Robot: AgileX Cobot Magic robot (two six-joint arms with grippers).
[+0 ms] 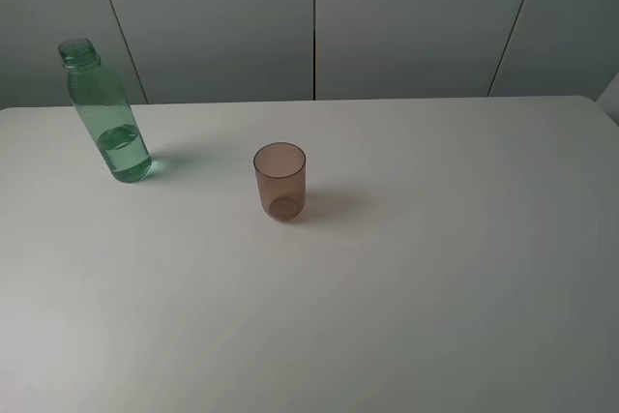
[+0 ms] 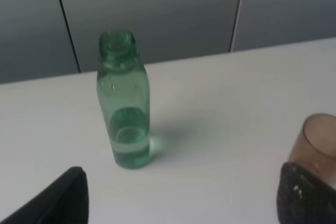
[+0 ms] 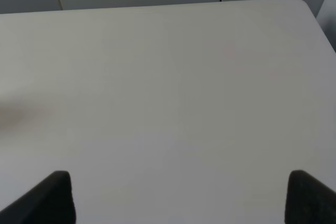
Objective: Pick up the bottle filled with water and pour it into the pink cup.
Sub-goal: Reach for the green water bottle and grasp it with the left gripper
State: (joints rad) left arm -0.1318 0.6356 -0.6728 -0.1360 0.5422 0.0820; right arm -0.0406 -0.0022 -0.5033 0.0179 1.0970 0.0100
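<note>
The green translucent bottle (image 1: pixel 104 111) stands upright and uncapped at the table's back left, with water in its lower part. The brownish-pink cup (image 1: pixel 280 181) stands upright near the table's middle, to the bottle's right. Neither arm shows in the exterior high view. In the left wrist view the bottle (image 2: pixel 124 103) stands some way ahead of my left gripper (image 2: pixel 184 198), whose dark fingers (image 2: pixel 63 200) are spread wide with nothing between them; the cup (image 2: pixel 317 145) peeks in beside one fingertip. My right gripper (image 3: pixel 178 198) is open over bare table.
The white table (image 1: pixel 435 268) ends at a grey panelled wall (image 1: pixel 319 16) behind. The table's rounded back right corner (image 3: pixel 304 4) shows in the right wrist view.
</note>
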